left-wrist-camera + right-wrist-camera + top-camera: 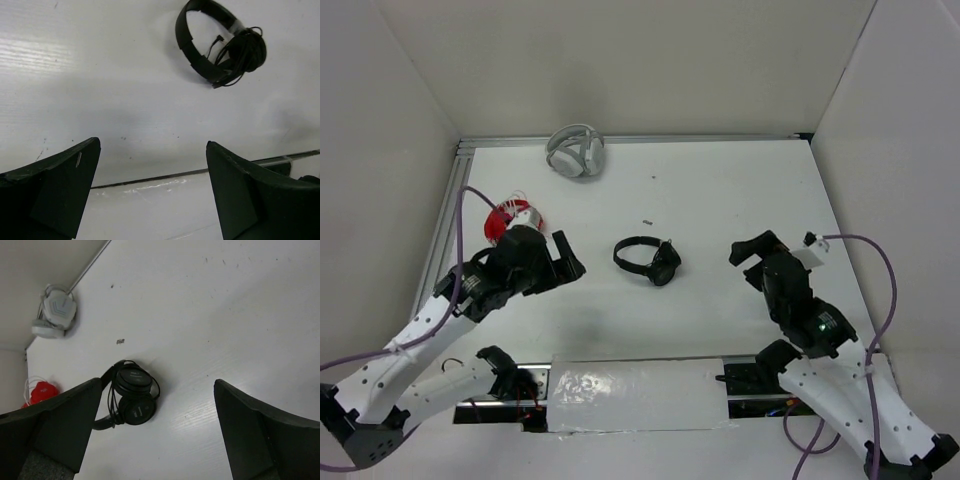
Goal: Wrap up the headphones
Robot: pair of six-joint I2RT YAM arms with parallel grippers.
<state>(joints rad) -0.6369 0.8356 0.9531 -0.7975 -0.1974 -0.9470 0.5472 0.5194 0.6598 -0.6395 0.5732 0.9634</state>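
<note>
Taking the black headphones [648, 260] as the reference, they lie about mid-table [720, 200], between the two arms. Far to their left, the red headphones [510, 220] sit half hidden behind the left arm; they are no part of this job. Nearer on the same side, the left gripper [570, 256] hangs with its jaws spread wide and nothing between them, pointing toward the black set but well apart from it. Beyond the black headphones and a little to their left, the grey-white headphones [576, 152] rest against the back wall, also to be left alone. On the black set itself, the left wrist view shows the cable [247, 50] bunched in loops around the folded earcups [134, 397], with the headband [187, 45] arching clear to one side. A short end seems to poke out of the bundle, though it is too fine to be sure. The wrapping looks essentially done, so the step in hand is probably a clean release and retreat. Doing that well means lifting both arms up and away without snagging a loop, and checking that no coil slips off. To the right of the headphones, the right gripper [745, 265] is likewise fully spread and empty, near them but not touching.
</note>
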